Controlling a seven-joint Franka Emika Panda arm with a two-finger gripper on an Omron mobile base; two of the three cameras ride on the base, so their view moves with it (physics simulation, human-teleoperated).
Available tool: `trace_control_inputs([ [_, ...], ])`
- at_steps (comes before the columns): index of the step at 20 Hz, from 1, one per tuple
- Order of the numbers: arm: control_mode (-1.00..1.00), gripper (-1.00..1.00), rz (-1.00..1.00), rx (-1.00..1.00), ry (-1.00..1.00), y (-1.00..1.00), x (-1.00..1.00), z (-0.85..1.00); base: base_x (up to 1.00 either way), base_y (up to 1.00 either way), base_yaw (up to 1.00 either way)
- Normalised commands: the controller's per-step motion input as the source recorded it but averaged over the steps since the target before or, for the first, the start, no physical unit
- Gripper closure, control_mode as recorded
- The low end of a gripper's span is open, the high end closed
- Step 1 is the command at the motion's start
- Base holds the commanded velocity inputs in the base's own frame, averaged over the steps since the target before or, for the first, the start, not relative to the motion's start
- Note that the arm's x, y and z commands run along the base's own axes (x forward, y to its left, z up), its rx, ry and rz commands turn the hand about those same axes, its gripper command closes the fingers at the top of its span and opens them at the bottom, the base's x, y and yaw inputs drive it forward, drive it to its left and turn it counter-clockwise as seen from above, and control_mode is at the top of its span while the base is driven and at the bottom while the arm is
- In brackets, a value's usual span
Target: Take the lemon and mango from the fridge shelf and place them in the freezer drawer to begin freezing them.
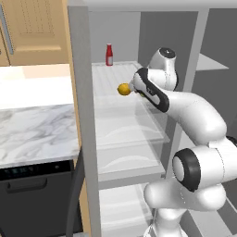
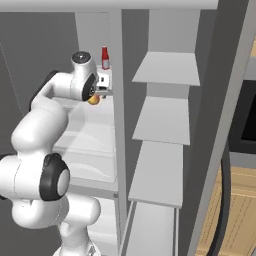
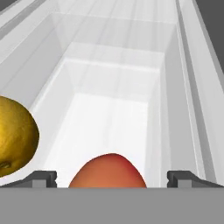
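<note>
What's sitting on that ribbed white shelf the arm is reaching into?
On the fridge shelf sit a yellow lemon and, far back, a red bottle. The hand view adds the mango between the open jaws. The arm hides the rest.

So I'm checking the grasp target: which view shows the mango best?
The hand view: the mango sits close and centred between the open gripper's fingertips, beside the lemon. The right base view gives just an orange sliver under the hand; the left base view shows the lemon.

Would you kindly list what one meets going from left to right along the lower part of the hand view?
Lemon → left fingertip → mango → right fingertip. The mango sits between the two open fingertips, the lemon outside them at the left edge.
</note>
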Motion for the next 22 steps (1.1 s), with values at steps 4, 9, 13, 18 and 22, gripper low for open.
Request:
trace_control_inputs([
  [4,-1.0,-1.0,0.0,0.0,-0.02,-0.01,-0.13,-0.24,0.0,0.0,0.0],
  [9,-1.0,-1.0,0.0,0.0,-0.03,-0.08,-0.27,-0.25,0.0,0.0,0.0],
  [13,-1.0,-1.0,0.0,0.0,-0.03,-0.05,-0.17,-0.15,0.0,0.0,0.0],
  [18,-1.0,-1.0,0.0,0.0,0.0,0.0,0.06,-0.11,0.0,0.0,0.0],
  [22,-1.0,1.0,0.0,0.01,0.0,0.0,0.06,-0.15,0.0,0.0,0.0],
])
